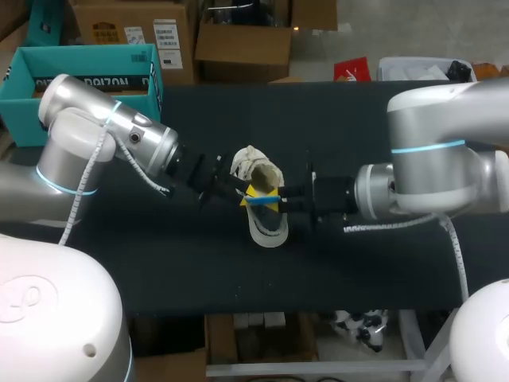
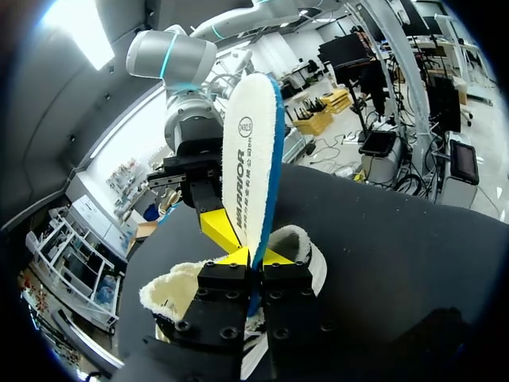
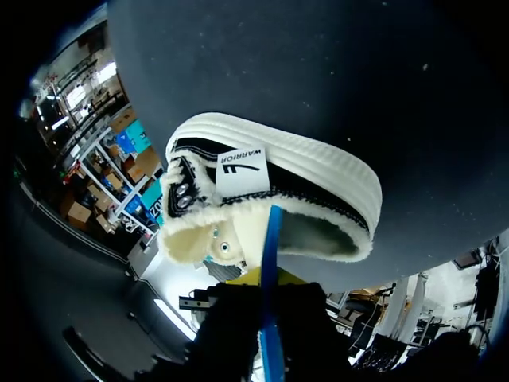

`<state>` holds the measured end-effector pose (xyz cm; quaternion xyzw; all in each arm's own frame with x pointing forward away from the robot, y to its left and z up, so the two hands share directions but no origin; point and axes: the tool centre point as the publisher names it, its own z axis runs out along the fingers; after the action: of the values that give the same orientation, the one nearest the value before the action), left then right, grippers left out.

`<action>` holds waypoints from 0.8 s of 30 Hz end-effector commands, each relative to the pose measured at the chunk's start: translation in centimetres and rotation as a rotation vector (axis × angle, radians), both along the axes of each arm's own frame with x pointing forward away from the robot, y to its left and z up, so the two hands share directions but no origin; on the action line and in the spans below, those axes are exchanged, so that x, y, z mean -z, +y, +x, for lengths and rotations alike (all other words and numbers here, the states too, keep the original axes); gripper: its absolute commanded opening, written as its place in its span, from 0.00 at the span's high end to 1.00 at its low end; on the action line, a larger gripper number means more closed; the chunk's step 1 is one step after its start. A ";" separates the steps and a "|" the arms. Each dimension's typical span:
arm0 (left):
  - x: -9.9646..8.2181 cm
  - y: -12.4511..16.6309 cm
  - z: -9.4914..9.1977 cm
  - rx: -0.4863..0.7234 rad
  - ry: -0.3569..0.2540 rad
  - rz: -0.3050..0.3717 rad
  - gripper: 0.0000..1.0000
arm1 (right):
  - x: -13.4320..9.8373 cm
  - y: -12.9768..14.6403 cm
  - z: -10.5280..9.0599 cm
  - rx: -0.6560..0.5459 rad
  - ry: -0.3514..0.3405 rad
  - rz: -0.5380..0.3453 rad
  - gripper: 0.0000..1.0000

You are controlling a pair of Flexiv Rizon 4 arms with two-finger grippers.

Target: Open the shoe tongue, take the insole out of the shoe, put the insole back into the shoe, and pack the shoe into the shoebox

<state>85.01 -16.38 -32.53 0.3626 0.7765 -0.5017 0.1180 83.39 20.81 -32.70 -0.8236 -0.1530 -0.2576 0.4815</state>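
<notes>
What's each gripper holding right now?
Left gripper: closed on the white blue-edged insole.
Right gripper: closed on the same insole, from the opposite side.

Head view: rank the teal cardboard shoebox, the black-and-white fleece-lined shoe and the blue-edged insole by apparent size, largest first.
1. teal cardboard shoebox, even with the left arm hiding part of it.
2. black-and-white fleece-lined shoe.
3. blue-edged insole, seen edge-on as a thin strip.

Black table — dark matte top
</notes>
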 end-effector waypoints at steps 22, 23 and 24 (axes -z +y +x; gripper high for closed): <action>-0.3 0.5 -0.6 0.030 -0.001 -0.046 0.75 | 2.3 -1.0 1.6 0.014 0.044 0.009 1.00; -0.5 0.4 -0.8 0.031 -0.007 -0.049 0.84 | 2.3 -1.0 1.6 0.014 0.045 0.008 1.00; -0.6 0.3 -1.0 0.035 -0.010 -0.048 0.94 | 2.3 -1.0 1.6 0.015 0.046 0.007 1.00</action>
<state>85.10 -16.23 -32.46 0.3803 0.7526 -0.5259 0.1113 85.08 20.12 -34.90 -0.8294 -0.1357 -0.2413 0.4852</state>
